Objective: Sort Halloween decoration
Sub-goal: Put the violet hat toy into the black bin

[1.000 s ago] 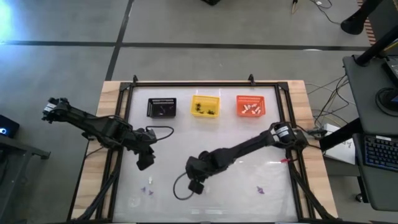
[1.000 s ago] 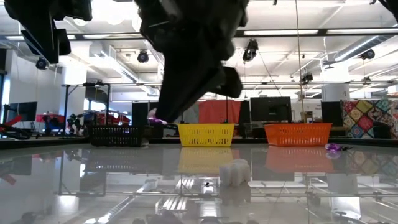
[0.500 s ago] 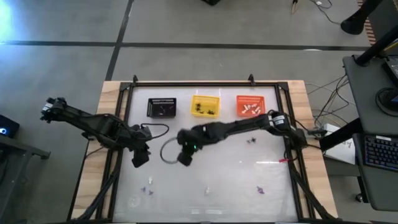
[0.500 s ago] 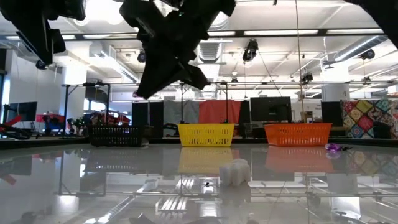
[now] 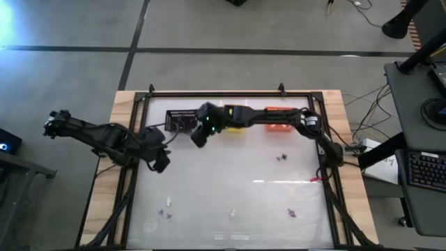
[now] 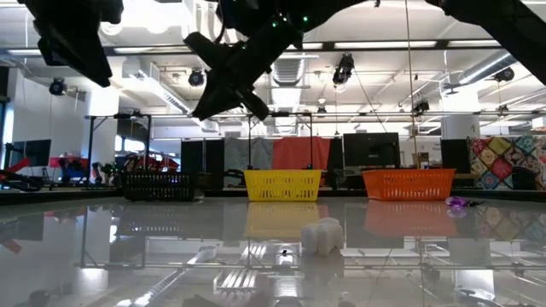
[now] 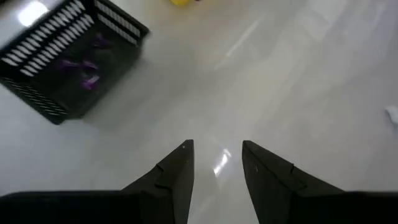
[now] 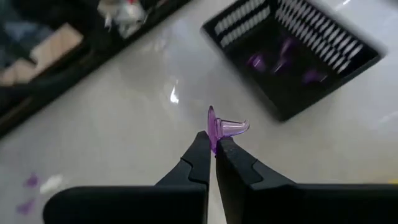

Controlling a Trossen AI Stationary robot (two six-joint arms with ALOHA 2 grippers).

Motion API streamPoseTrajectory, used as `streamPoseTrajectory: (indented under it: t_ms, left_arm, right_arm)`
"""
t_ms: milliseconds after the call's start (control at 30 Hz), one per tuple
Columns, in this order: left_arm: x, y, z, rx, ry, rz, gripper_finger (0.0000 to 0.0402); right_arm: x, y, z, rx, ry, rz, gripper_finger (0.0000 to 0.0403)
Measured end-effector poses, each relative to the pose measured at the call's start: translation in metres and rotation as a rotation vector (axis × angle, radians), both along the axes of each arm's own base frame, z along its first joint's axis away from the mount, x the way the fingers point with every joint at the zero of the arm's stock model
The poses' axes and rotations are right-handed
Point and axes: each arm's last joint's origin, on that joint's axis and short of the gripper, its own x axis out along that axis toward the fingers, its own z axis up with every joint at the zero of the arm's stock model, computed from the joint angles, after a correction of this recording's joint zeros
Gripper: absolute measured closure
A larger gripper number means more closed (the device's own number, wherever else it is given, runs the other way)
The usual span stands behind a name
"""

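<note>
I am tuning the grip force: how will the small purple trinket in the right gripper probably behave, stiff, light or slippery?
The purple trinket probably is stiff: it keeps its shape, pinched at one edge by the right gripper. It seems light, being tiny. Its glossy surface may slip.

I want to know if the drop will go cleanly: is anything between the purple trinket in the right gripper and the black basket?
Nothing visible. The right gripper holds the purple trinket beside the black basket, whose top is open, with only bare table between them. The left gripper hangs apart, empty.

Purple bits in blurred black basket (image 8: 297, 56) too vague to ID; orange basket (image 5: 281, 126) partly behind right arm.
</note>
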Motion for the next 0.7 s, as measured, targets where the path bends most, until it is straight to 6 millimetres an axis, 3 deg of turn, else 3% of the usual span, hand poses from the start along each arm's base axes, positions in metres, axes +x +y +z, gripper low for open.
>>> streamPoseTrajectory:
  t_ms: [200, 500, 700]
  left_arm:
    - [-0.001, 0.004, 0.003, 0.053, -0.062, 0.114, 0.0283]
    - [0.0, 0.014, 0.004, 0.121, -0.086, 0.208, 0.0283]
    - [0.001, 0.026, 0.005, 0.164, -0.093, 0.311, 0.0283]
  right_arm:
    - [0.0, -0.033, 0.0, -0.018, -0.104, -0.067, 0.0394]
    - [-0.004, -0.061, -0.003, -0.026, -0.159, -0.13, 0.0394]
    - [0.009, -0.071, -0.03, 0.004, -0.185, -0.115, 0.0394]
